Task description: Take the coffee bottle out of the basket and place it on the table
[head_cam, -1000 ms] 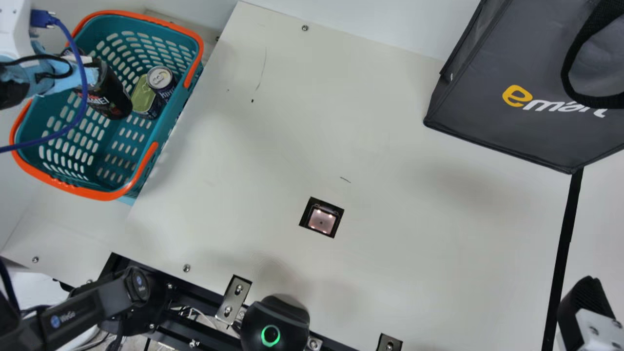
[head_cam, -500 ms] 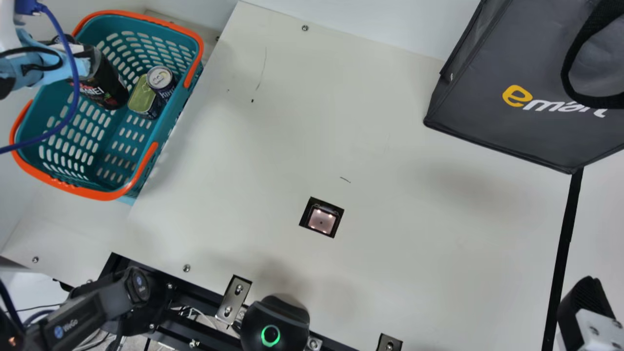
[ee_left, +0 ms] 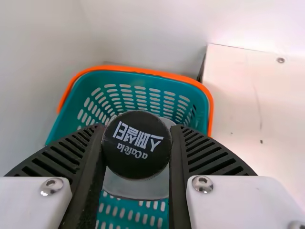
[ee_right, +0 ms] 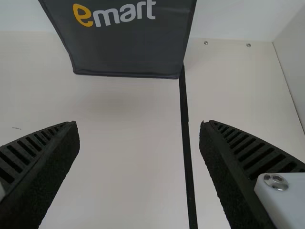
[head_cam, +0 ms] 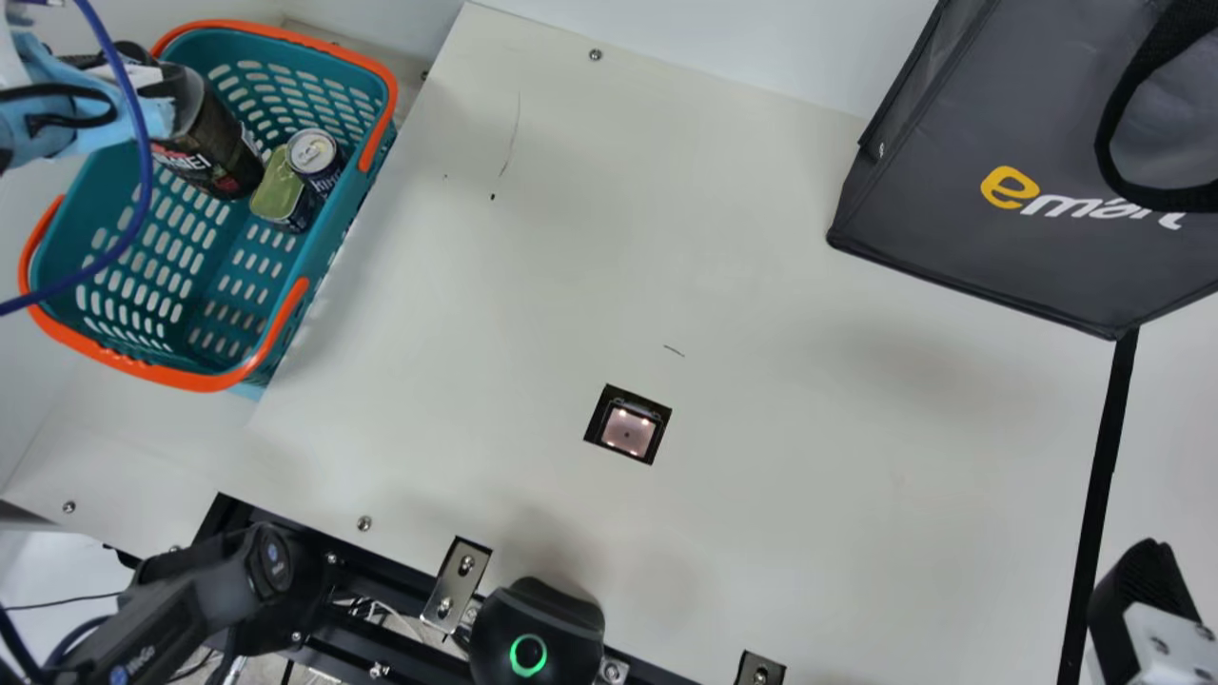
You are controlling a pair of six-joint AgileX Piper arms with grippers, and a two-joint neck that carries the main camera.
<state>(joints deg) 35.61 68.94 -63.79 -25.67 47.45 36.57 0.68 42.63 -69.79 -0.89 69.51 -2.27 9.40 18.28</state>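
My left hand is closed on the coffee bottle, upper left of frame. I'd lift fully past the basket rim before swinging over the desk.

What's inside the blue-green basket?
In the basket I see a round can and a gold-topped tin. The coffee bottle, in my left gripper, covers part of the inside, so I can't tell what's under it.

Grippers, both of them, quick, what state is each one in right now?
Left gripper: closed on the coffee bottle, around its cap.
Right gripper: open, holding nothing.
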